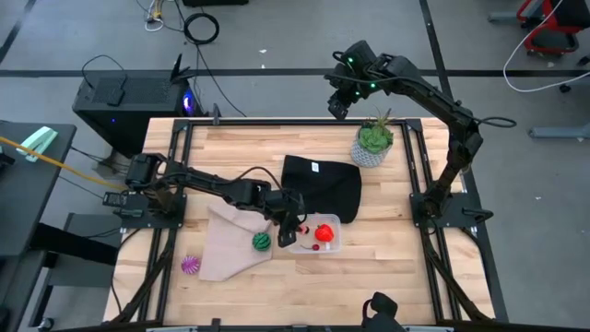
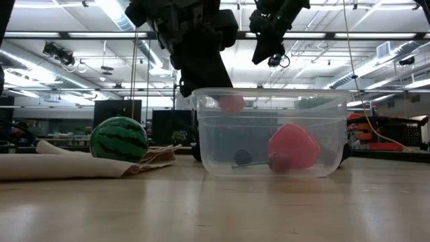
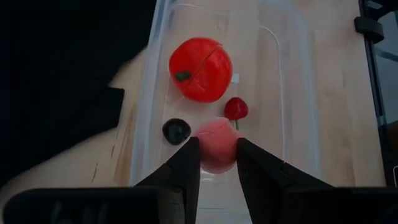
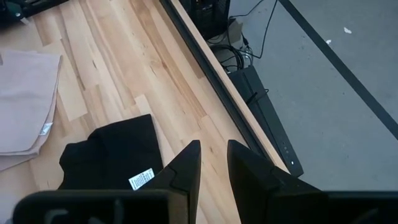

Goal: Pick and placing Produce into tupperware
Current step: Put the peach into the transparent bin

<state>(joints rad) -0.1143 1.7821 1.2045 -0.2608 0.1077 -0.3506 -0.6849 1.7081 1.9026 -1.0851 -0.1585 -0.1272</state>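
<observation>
The clear tupperware [image 1: 336, 223] stands on the table in front of the black cloth [image 1: 323, 184]. In it lie a red tomato-like piece [image 3: 200, 68], a small red ball [image 3: 236, 108] and a small dark ball [image 3: 176, 130]. My left gripper [image 1: 293, 229] is over the container's left end, shut on a small pink-red piece [image 3: 216, 144]. The dark-green striped ball [image 1: 263, 241] rests on the beige cloth [image 1: 230, 244]. The purple ribbed ball [image 1: 191, 265] lies on the wood, near left. My right gripper [image 1: 339, 101] hangs high above the table's far edge, narrowly open and empty. My left gripper pinches the pink-red piece by its two opposite sides [image 3: 231, 152] between its two fingers. The fingers come from above, pointing down into the container. The piece is lifted clear of the container's floor, about level with the rim in the low view [image 2: 232, 103].
A leafy plant in a pale pot [image 1: 373, 143] stands at the far right of the table. The beige cloth lies left of the container, with the black cloth behind it. Bare wood shows at the near right [image 1: 387, 277].
</observation>
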